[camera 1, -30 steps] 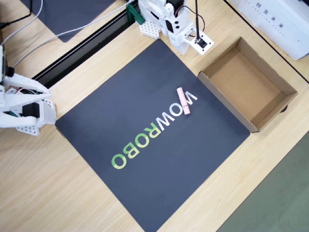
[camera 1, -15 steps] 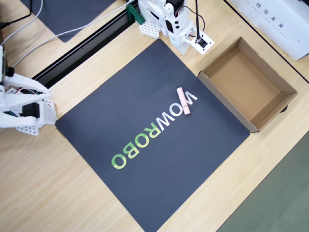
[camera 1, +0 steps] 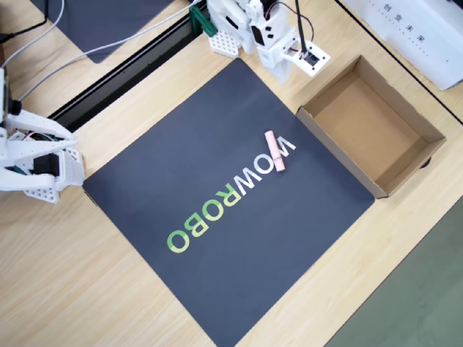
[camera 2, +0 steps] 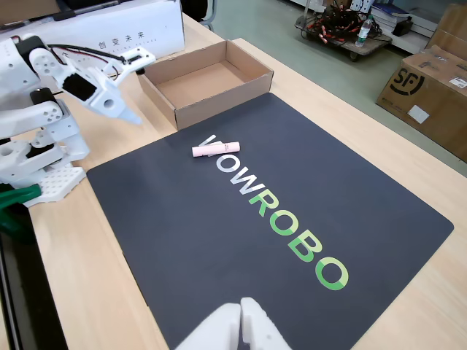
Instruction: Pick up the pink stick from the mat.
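Starting point: the pink stick [camera 1: 275, 151] lay flat on the mat [camera 1: 181, 144], across the first white "W", near the mat edge that faced the box [camera 1: 376, 130].
Risk: the stick was thin and low, so a descent off its line could have pushed or rolled it aside; a grasp across its length might have closed on nothing.
Second risk: the box wall stood close by, and a wide swing from the arm's side could have clipped it.
Arm pose: folded back by its base, raised above the table at the mat's corner, well apart from the stick.
Gripper [camera 2: 130, 89]: empty; its jaws were shut.
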Robot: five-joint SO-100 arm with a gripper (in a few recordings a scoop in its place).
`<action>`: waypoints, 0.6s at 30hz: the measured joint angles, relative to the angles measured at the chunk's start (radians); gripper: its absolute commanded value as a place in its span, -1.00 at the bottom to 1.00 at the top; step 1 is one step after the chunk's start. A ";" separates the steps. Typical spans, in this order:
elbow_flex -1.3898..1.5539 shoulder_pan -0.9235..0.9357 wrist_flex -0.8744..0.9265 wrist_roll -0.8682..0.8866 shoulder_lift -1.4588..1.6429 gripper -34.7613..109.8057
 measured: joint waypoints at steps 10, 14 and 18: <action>-0.233 0.044 0.006 0.046 -0.209 -0.52; -0.331 0.069 0.006 0.061 -0.316 -0.52; -0.442 0.117 0.006 0.063 -0.428 -0.52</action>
